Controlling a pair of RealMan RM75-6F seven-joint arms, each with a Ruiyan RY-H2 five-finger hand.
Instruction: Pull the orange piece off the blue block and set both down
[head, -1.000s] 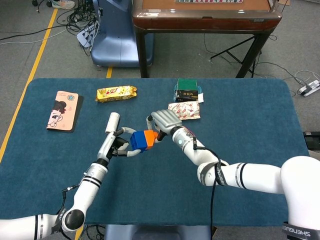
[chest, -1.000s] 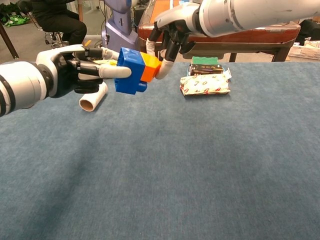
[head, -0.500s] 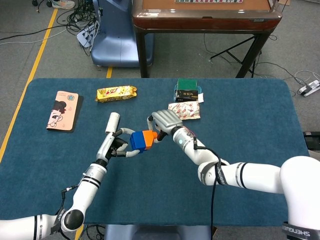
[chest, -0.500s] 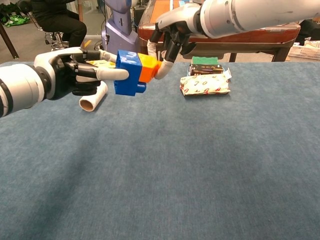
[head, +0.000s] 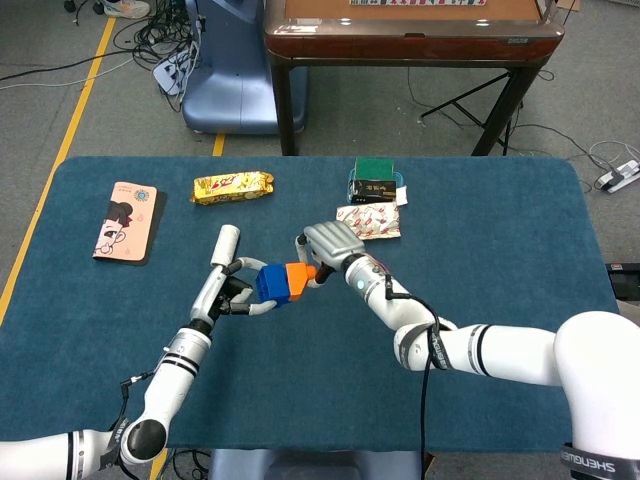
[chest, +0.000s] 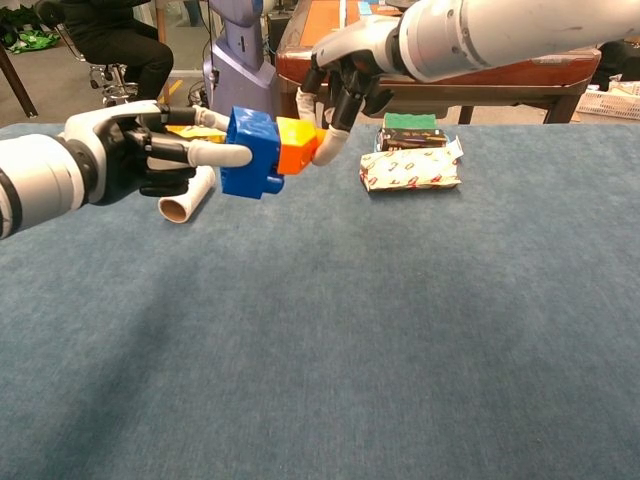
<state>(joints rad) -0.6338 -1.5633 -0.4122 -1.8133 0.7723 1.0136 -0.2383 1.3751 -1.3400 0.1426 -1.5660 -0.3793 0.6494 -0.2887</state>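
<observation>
A blue block (head: 271, 283) (chest: 250, 152) hangs above the table, held by my left hand (head: 236, 295) (chest: 140, 152) from the left. An orange piece (head: 298, 277) (chest: 297, 145) sticks to the block's right side. My right hand (head: 328, 246) (chest: 345, 75) pinches the orange piece from the right and above. In the chest view a slight step shows where the orange piece meets the blue block, and they still touch.
A white tube (head: 224, 245) (chest: 189, 196) lies behind my left hand. A patterned packet (head: 370, 222) (chest: 411, 168) and a green-and-black box (head: 375, 179) (chest: 410, 130) sit behind my right hand. A yellow snack bar (head: 232, 186) and a pink phone case (head: 127, 221) lie at the far left.
My left hand has shifted slightly left with the blue block. The orange piece has tilted and edged away from the blue block's face, though they remain in contact.
</observation>
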